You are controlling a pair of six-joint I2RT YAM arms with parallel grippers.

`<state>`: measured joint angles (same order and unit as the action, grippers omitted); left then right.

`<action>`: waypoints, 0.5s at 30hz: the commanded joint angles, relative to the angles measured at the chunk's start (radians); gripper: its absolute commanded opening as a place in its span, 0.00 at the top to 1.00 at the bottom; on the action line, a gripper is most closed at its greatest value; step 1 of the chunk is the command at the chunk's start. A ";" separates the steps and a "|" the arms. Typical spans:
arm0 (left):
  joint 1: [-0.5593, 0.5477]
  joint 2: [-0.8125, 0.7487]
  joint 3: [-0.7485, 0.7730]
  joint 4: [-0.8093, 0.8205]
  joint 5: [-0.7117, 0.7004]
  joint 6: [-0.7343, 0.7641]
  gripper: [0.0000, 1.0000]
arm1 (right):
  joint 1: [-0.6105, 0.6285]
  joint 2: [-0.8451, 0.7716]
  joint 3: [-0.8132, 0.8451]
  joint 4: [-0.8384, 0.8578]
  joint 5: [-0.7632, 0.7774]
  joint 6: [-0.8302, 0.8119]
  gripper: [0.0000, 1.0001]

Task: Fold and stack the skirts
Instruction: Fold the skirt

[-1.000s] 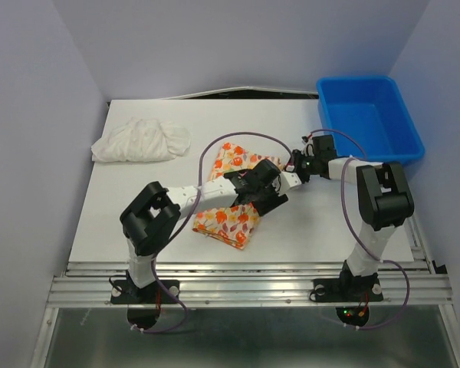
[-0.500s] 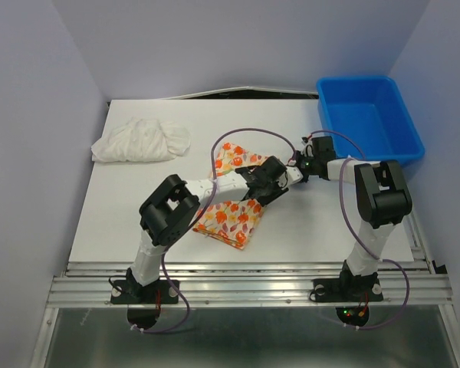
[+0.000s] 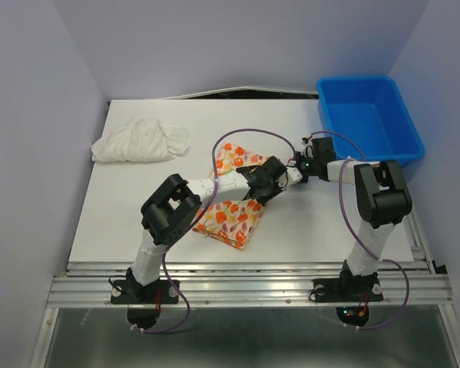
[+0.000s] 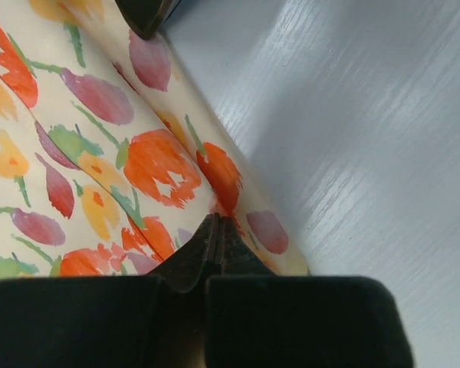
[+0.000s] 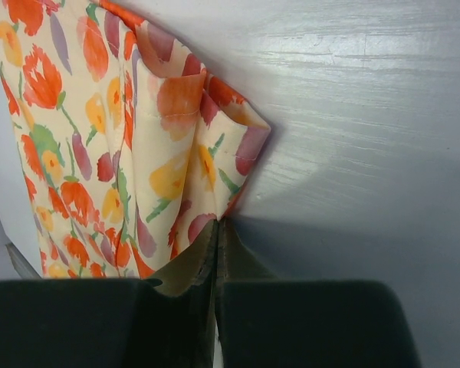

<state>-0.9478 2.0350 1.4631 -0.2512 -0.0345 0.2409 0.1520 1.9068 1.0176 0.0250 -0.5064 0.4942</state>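
Note:
The printed skirt (image 3: 231, 217) lies mid-table, cream with orange, red and yellow blotches. My left gripper (image 3: 276, 178) is at its right edge and shut on the cloth there; in the left wrist view the fingertips (image 4: 215, 224) pinch the skirt's folded edge (image 4: 100, 153). My right gripper (image 3: 297, 163) meets the same side from the right. It is shut on a gathered corner of the skirt (image 5: 84, 138), the tips (image 5: 217, 224) closed on the hem. The white ruffled skirt (image 3: 142, 142) lies bunched at the table's far left, apart from both arms.
A blue plastic bin (image 3: 368, 115) stands at the far right corner, just behind the right wrist. The white table (image 3: 314, 222) ends in a metal rail at the near edge. Purple cables loop over the printed skirt.
Both grippers have closed on the printed skirt's right side. The left arm first reached further right toward that edge, then held. The right arm barely moved.

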 commanded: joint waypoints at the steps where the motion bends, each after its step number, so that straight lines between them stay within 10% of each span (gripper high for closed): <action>1: -0.006 -0.032 0.025 -0.002 0.030 -0.006 1.00 | 0.004 0.029 -0.028 -0.004 0.040 -0.017 0.99; 15: -0.014 -0.029 0.026 -0.016 0.085 0.006 0.95 | 0.004 0.028 -0.027 -0.004 0.034 -0.016 0.99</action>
<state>-0.9546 2.0350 1.4631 -0.2543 0.0296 0.2420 0.1520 1.9102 1.0176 0.0311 -0.5095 0.4942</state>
